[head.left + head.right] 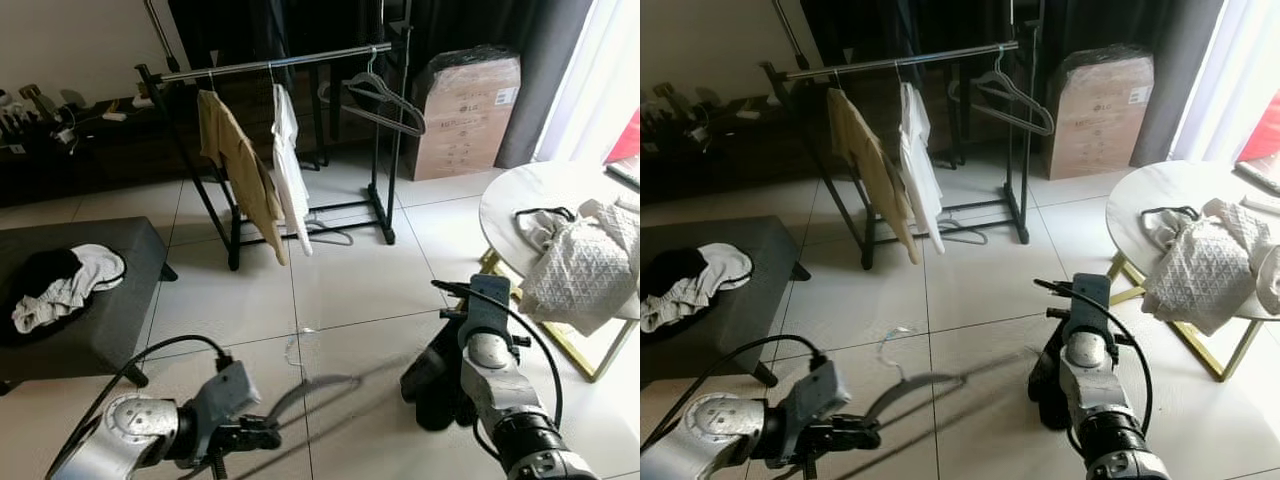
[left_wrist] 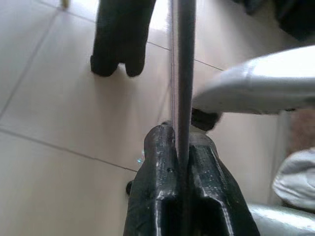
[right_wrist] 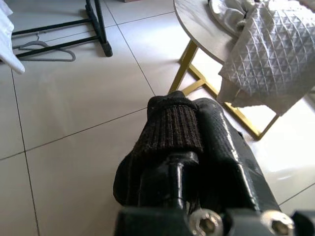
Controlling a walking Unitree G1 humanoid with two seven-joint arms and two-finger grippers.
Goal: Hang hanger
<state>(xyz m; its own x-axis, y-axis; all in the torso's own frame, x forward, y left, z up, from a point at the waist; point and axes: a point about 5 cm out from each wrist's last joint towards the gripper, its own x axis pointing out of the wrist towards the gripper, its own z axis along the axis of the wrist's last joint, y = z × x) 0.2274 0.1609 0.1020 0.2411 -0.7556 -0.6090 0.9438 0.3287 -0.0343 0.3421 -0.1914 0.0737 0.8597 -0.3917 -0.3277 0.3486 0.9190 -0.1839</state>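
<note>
Left gripper (image 1: pixel 262 434) clamped on grey hanger (image 1: pixel 318 385), hanger jutting forward over floor, right gripper (image 3: pixel 184 129) closed, rack (image 1: pixel 270 62) far ahead

1. The hanger (image 1: pixel 315 388) is thin and grey, with a pale hook (image 1: pixel 292 352) at its top.
2. It is clamped between the closed fingers of the left gripper (image 1: pixel 262 433), low over the tiled floor, its arm slanting out towards the robot's right.
3. The clothes rail (image 1: pixel 270 62) stands well beyond it, with two shirts and an empty dark hanger.
</note>
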